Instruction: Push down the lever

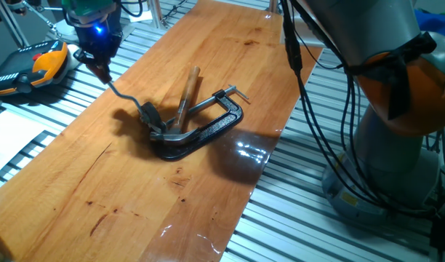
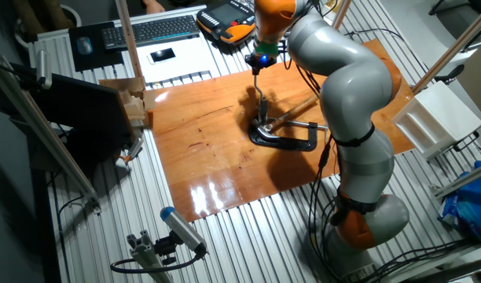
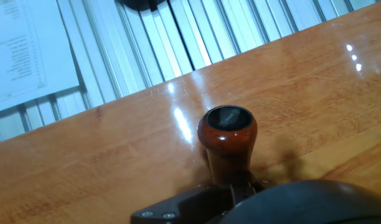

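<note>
The lever (image 1: 126,96) is a thin silvery bent rod rising up and to the left from a small bracket (image 1: 151,116) on the wooden board (image 1: 208,44). Its dark reddish knob (image 3: 228,127) fills the lower middle of the hand view. My gripper (image 1: 97,64) hangs right over the knob at the rod's top end, and its tip looks narrow and closed. Whether it touches the knob is unclear. In the other fixed view the gripper (image 2: 257,67) stands above the lever (image 2: 262,98). A dark part of the hand (image 3: 271,202) covers the bottom of the hand view.
A wooden-handled hammer (image 1: 188,87) and a black C-clamp (image 1: 211,129) lie right beside the bracket. An orange teach pendant (image 1: 44,64) lies off the board's left edge, with a paper sheet (image 3: 22,50) nearby. The robot base (image 1: 397,145) stands at the right.
</note>
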### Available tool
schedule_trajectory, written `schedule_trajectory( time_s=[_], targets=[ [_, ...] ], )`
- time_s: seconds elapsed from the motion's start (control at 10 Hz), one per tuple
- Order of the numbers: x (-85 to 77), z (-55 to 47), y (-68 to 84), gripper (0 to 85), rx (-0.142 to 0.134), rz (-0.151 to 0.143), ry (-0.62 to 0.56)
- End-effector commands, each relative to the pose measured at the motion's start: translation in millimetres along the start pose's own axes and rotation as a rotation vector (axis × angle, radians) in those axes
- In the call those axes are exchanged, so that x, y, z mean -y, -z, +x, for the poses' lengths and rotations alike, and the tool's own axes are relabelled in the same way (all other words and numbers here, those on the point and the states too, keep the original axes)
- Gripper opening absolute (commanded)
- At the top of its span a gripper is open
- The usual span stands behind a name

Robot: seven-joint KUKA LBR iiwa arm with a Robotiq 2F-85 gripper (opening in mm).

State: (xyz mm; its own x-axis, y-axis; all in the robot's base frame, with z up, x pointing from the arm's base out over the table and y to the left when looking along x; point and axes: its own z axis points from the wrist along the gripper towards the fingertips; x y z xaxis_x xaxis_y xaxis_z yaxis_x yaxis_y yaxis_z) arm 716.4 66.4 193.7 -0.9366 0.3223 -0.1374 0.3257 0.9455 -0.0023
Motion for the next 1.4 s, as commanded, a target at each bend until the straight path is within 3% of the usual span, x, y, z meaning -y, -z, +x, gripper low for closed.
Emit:
schedule_trajectory(
  time_s=[0.0, 0.2, 1.3],
  targets=[
    [0.0, -0.5, -1.1, 0.0, -0.001, 0.002, -0.001],
    [-1.7, -0.8, -5.3, 0.0, -0.015, 0.004, -0.001],
    [-2.4, -3.9, -29.7, 0.0, -0.028, -0.006, 0.004]
  ],
)
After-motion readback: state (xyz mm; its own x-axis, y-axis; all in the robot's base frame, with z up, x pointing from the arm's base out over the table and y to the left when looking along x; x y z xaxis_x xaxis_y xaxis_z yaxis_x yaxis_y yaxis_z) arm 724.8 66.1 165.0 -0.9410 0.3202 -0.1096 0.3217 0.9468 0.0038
